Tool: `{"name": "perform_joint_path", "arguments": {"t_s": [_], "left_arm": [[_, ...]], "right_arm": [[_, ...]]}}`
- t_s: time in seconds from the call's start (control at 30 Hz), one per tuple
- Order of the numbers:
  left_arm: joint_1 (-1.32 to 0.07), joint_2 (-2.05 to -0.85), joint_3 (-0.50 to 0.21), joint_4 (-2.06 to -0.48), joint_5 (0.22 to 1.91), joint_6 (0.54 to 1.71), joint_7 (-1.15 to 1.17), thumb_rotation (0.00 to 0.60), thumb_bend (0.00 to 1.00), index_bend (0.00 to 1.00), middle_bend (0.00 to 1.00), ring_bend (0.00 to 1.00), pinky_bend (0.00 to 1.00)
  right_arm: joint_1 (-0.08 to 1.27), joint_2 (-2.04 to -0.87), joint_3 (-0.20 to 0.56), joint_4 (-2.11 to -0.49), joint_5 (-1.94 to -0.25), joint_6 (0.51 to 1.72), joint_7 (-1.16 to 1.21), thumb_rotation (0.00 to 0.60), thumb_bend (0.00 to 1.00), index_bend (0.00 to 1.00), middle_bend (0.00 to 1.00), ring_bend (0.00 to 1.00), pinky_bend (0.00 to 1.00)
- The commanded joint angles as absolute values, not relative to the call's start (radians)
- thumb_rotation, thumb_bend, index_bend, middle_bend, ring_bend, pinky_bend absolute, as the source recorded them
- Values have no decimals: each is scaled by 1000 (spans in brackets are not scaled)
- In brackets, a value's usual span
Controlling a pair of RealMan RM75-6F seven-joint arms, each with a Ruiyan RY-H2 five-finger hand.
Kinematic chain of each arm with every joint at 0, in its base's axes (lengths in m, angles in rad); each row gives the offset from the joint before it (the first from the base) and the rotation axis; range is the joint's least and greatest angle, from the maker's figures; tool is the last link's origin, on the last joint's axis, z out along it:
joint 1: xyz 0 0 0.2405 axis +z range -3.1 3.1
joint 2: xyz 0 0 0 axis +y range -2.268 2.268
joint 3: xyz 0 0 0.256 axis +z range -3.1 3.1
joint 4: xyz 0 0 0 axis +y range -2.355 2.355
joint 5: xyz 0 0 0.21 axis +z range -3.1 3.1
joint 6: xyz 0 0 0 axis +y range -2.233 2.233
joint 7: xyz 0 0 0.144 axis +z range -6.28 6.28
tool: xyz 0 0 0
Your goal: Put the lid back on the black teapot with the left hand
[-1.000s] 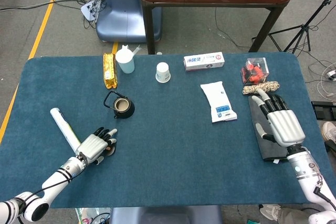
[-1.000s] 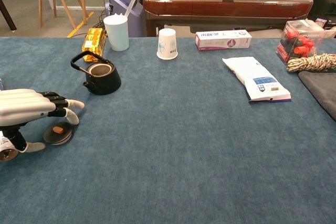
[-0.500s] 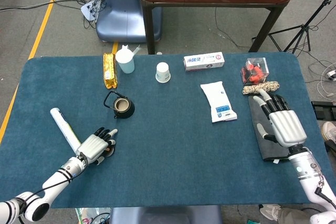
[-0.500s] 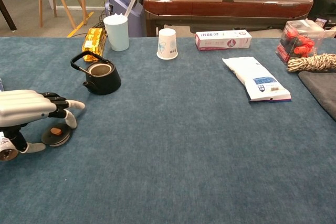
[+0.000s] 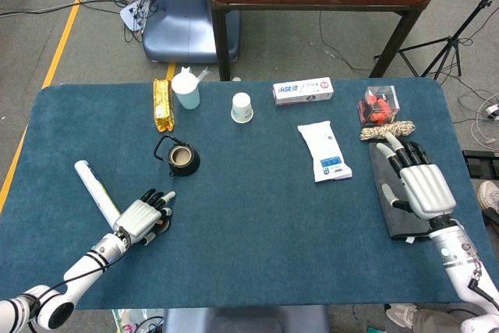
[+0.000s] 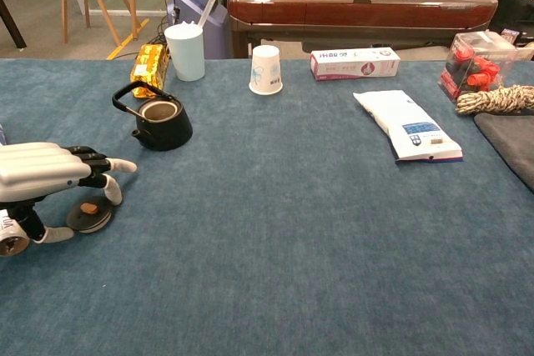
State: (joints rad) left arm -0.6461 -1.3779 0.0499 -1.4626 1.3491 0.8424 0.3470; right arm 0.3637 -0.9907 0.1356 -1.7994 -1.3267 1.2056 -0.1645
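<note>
The black teapot stands uncovered on the blue table, handle upright. Its flat dark lid with a brown knob lies on the cloth near the front left. It is mostly hidden under my fingers in the head view. My left hand arches over the lid, fingers stretched above it, one fingertip bent down beside the knob and the thumb low by the rim. The lid still rests on the table. My right hand hovers spread above a dark cloth at the right edge.
A white tube lies just left of my left hand. Behind the teapot stand a yellow packet, a pale mug and a paper cup. A box, a white pouch, a rope coil and a clear box lie to the right.
My left hand has hardly moved over the lid. The teapot and right hand have not moved.
</note>
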Motion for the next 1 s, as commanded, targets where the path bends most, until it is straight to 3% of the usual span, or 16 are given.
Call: {"name": "perform_joint_path", "arguments": {"t_s": [0.03,1.0], "left_arm": [[-645,-1376,51,-1465,1352,846,345,600,323,302,0,0,0],[-607,-1329,55,-1529,1363,920,408,600,322,332,0,0,0]], "right_arm": [[363,-991,136,-1799,-1327,1207,-163,600,436,29,0,0,0],[374,-1010,137,-1778,-1335,1195,-149,600,435,29,0,0,0]]}}
